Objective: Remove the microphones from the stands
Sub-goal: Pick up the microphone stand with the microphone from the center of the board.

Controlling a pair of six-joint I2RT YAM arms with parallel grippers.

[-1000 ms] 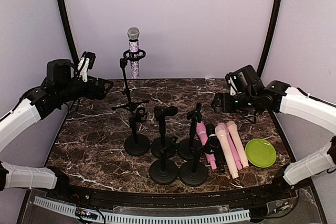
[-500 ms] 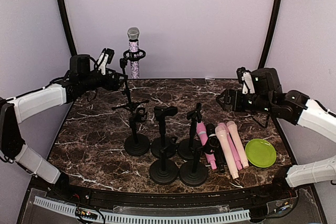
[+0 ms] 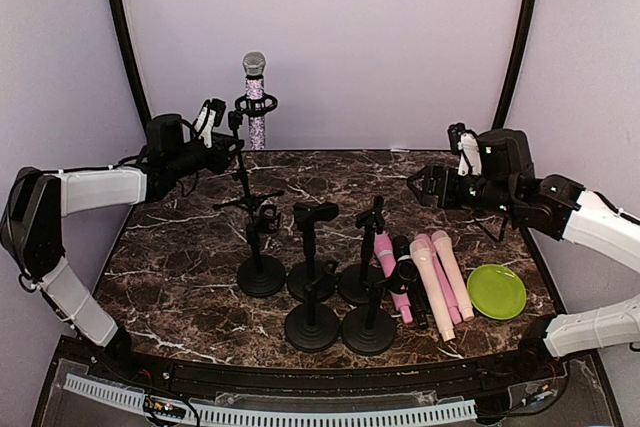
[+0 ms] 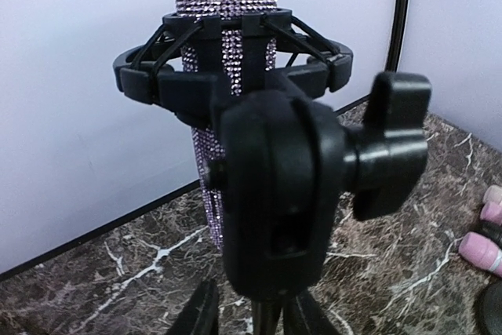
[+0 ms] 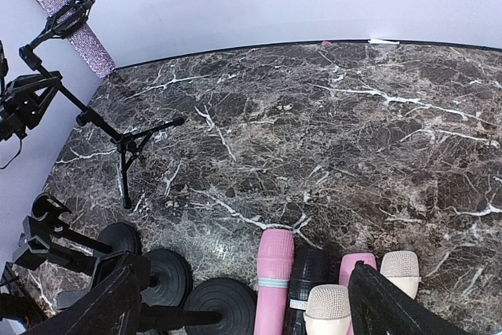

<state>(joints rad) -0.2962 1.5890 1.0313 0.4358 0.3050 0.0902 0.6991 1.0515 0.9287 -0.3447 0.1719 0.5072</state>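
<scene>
Lab booth, plain walls [image 3: 380,37], marble tabletop [image 3: 180,267]

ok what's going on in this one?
The left gripper is at the pole of the tripod stand, just under the shock mount. It is still closing and does not grip the pole yet. The glitter microphone stands upright in that mount, not yet removed. The right gripper hangs open and empty over the table's right side, above the pink microphones that lie beside a green plate.
</scene>
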